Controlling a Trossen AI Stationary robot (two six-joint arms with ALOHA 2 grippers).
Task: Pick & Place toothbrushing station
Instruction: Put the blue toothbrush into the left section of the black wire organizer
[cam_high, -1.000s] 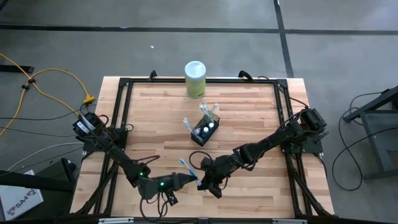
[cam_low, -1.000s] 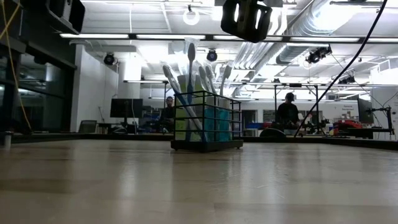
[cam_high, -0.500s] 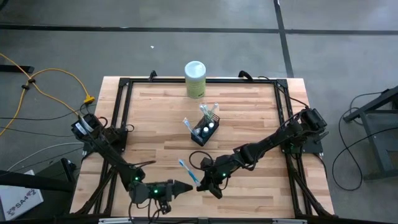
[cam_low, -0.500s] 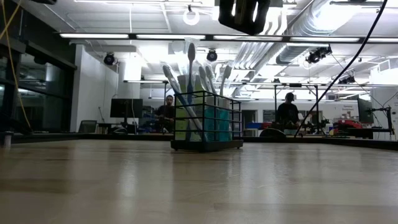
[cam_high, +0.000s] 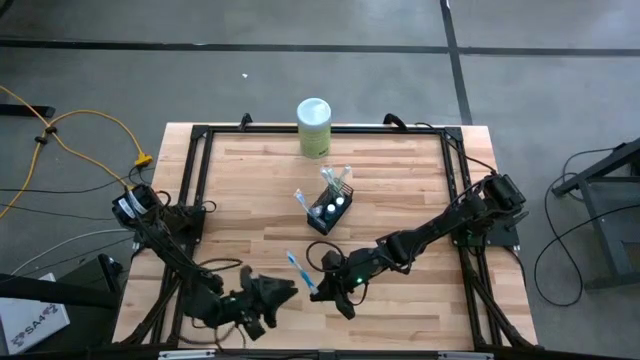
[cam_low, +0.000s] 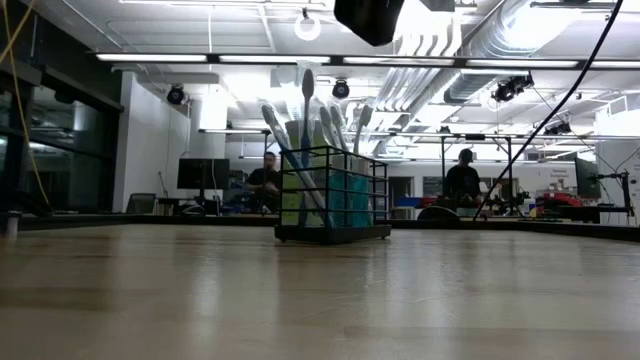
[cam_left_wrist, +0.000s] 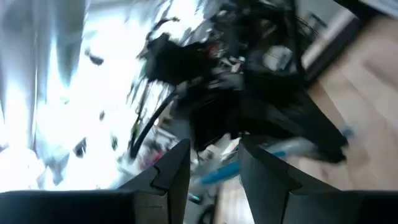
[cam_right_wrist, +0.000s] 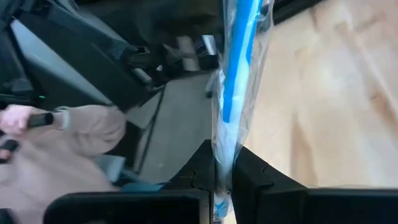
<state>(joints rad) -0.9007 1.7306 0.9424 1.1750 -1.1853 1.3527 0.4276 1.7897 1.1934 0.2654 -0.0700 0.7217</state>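
**Wrapped toothbrush gripped at table's near edge**

Clamped between the fingers of the right gripper (cam_high: 318, 287), near the 6 o'clock edge of the pale wooden-plank table (cam_high: 400, 180): a thin blue-and-white toothbrush in clear wrap (cam_high: 298, 271), seen close in the right wrist view as a blue handle (cam_right_wrist: 239, 62) pinched at its lower end. Just to the 9 o'clock side, apart from it, the left gripper (cam_high: 287, 290), fingers (cam_left_wrist: 174, 171) spread and holding nothing. At table centre, upright, the small black wire-mesh box-shaped holder (cam_high: 329, 213) with more toothbrushes (cam_low: 307, 110) and two small teal white-capped tubes (cam_high: 333, 205). At 12 o'clock, well apart, a pale green cylindrical canister with white lid (cam_high: 314, 127). Beyond the table, seated people (cam_low: 463, 180) and, in the right wrist view, a tan sleeve (cam_right_wrist: 81, 127).
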